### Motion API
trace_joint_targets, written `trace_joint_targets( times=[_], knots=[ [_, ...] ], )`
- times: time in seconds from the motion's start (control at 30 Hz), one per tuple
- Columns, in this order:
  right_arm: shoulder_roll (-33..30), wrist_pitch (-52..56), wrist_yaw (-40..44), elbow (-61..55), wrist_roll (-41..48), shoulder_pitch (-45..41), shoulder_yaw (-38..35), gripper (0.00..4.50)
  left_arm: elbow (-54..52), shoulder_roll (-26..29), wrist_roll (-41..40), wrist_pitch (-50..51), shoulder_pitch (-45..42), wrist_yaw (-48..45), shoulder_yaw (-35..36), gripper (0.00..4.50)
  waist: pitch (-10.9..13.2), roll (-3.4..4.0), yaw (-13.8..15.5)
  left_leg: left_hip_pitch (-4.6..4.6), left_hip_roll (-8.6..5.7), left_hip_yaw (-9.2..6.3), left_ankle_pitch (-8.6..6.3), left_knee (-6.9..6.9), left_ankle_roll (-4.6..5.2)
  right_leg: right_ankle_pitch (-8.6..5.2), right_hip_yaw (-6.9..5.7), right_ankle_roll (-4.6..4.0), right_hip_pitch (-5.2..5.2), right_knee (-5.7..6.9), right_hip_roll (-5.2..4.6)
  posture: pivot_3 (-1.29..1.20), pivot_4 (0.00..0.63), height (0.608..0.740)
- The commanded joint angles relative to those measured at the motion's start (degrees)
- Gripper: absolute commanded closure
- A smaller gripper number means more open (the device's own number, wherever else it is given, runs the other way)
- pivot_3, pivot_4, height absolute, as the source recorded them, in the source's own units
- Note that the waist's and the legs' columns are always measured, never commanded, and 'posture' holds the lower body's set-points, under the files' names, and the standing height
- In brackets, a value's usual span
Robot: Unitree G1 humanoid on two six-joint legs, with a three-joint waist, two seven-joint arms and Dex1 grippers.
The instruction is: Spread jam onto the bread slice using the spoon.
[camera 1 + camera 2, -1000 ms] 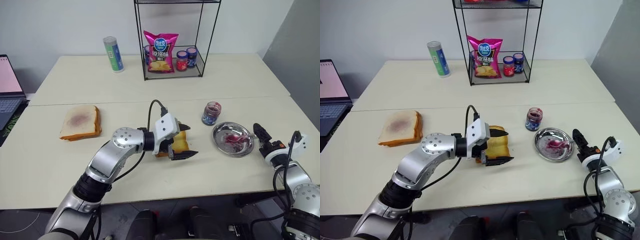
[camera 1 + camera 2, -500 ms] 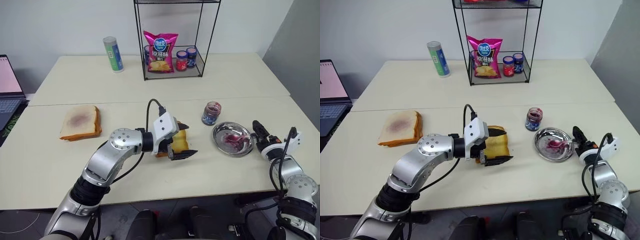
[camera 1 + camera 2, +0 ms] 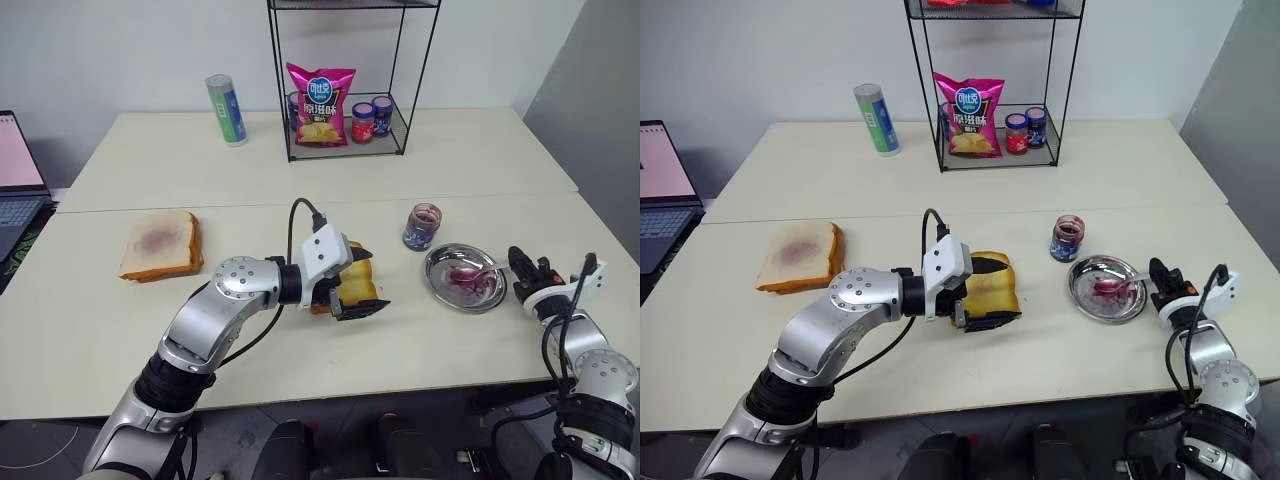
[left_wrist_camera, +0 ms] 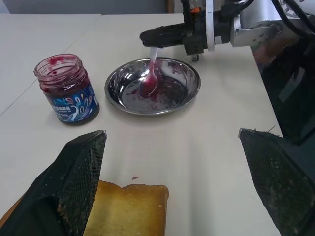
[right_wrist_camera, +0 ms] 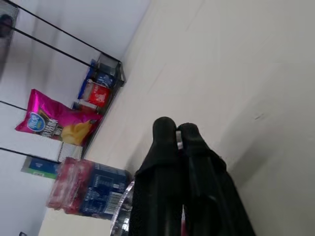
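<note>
Left wrist view: right pincer (image 4: 147, 38) is clamped on the thin handle of the small clear plastic spoon (image 4: 149, 81), its red-stained bowl resting in the round steel plate (image 4: 189, 78). Left pincer (image 3: 361, 282) spreads wide above the square golden-brown toasted bread slice (image 3: 355, 287), at nine o'clock from the plate.

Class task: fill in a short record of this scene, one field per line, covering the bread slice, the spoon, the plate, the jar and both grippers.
bread slice: golden toast lying on the table below the left gripper's fingers
spoon: bowl resting in the plate, handle end pinched by the right gripper
steel plate: round, smeared red with jam
jam jar: open, blue label, standing beside the plate
left gripper: open, fingers in the air above the toast
right gripper: shut on the spoon handle at the plate's rim
</note>
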Motion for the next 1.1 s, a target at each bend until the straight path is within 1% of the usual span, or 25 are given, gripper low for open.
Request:
trace_joint_targets(
  times=[0.03, 0.13, 0.27, 0.37, 0.47, 0.57, 0.67, 0.8, 1.0, 1.1],
  knots=[
    [0.0, 0.4, 0.4, -1.8, 0.0, 0.4, 0.2, 4.46, -0.8, 0.5, -0.2, -1.4, -0.6, -0.7, 1.5, 0.00, 0.0, 0.00, 0.0, 0.01, 0.00, 0.00, 0.00, -0.01, 0.00, 0.00, 0.00, 0.00, 0.00, 0.00, 0.00, 0.00, 0.150, 0.740],
    [-1.5, -0.3, 0.9, -1.7, -1.1, -0.1, 0.1, 4.46, -0.4, 0.2, 0.1, -1.6, -0.5, -0.1, 1.8, 0.00, 0.0, 0.00, 0.0, 0.00, 0.02, -0.01, 0.00, -0.04, 0.00, -0.01, -0.01, -0.01, -0.03, 0.00, 0.01, 0.00, 0.150, 0.740],
    [-2.9, 1.2, -0.2, -8.1, 0.6, -1.5, 0.7, 4.46, 0.9, 0.3, 0.5, -3.6, -0.5, 0.2, 2.9, 0.00, 0.0, 0.06, 0.0, -0.01, 0.01, -0.02, 0.00, -0.04, 0.00, -0.01, -0.02, -0.01, -0.04, 0.01, 0.01, 0.00, 0.150, 0.740],
    [-3.6, 1.9, -3.1, -14.0, 3.6, -5.8, 1.0, 4.46, 1.9, -2.1, -1.6, -3.2, -0.9, 2.9, 6.3, 0.00, 0.1, 0.14, -0.2, -0.04, 0.02, 0.02, 0.00, -0.03, 0.00, 0.00, 0.02, -0.01, -0.10, 0.03, 0.01, 0.00, 0.150, 0.740],
    [-3.7, 1.0, -6.3, -15.0, 4.4, -11.1, 0.8, 4.46, 2.7, -5.2, -2.1, -2.9, -0.9, 5.6, 7.3, 0.00, 0.1, 0.19, -0.6, -0.09, 0.01, 0.06, 0.00, -0.02, 0.00, 0.03, 0.05, 0.05, -0.17, 0.06, 0.00, 0.00, 0.150, 0.740],
    [-3.8, -0.8, -7.8, -13.3, 0.9, -15.9, 2.9, 4.46, 4.0, -7.3, -1.9, -2.7, -1.7, 6.9, 7.9, 0.00, 0.1, 0.17, -0.7, -0.09, 0.01, -0.02, 0.00, -0.05, 0.00, 0.04, -0.01, 0.06, -0.12, 0.01, 0.01, 0.00, 0.150, 0.740],
    [-4.0, -2.1, -7.6, -11.7, -2.5, -19.4, 5.5, 4.46, 5.2, -8.0, -2.1, -2.6, -2.7, 7.6, 8.7, 0.00, 0.1, 0.17, -0.8, -0.14, -0.02, 0.00, 0.00, -0.06, 0.00, 0.04, 0.00, 0.06, -0.16, 0.01, 0.00, 0.00, 0.150, 0.740],
    [-4.9, -3.9, -3.2, -8.8, -10.0, -23.2, 12.3, 4.46, 6.3, -9.1, -2.7, -2.0, -4.4, 8.7, 9.8, 0.00, 0.1, 0.17, -1.0, -0.13, -0.02, 0.05, 0.01, -0.03, 0.00, 0.06, 0.03, 0.08, -0.18, 0.04, 0.00, 0.00, 0.150, 0.740],
    [-5.5, -6.0, 3.9, -5.9, -18.0, -24.3, 19.4, 4.46, 5.5, -7.7, -2.2, -1.7, -3.6, 8.5, 9.6, 0.00, 0.1, 0.18, -1.0, -0.12, -0.01, 0.02, 0.01, -0.07, 0.00, 0.07, 0.01, 0.08, -0.17, 0.02, 0.00, 0.00, 0.150, 0.740],
    [-5.6, -7.1, 6.1, -5.4, -21.3, -24.3, 21.4, 4.46, 5.1, -7.4, -2.3, -1.5, -3.4, 8.7, 9.6, 0.00, 0.1, 0.18, -1.0, -0.13, -0.01, 0.02, 0.00, -0.06, 0.00, 0.07, 0.01, 0.08, -0.19, 0.03, -0.01, 0.00, 0.150, 0.740]
  ],
)
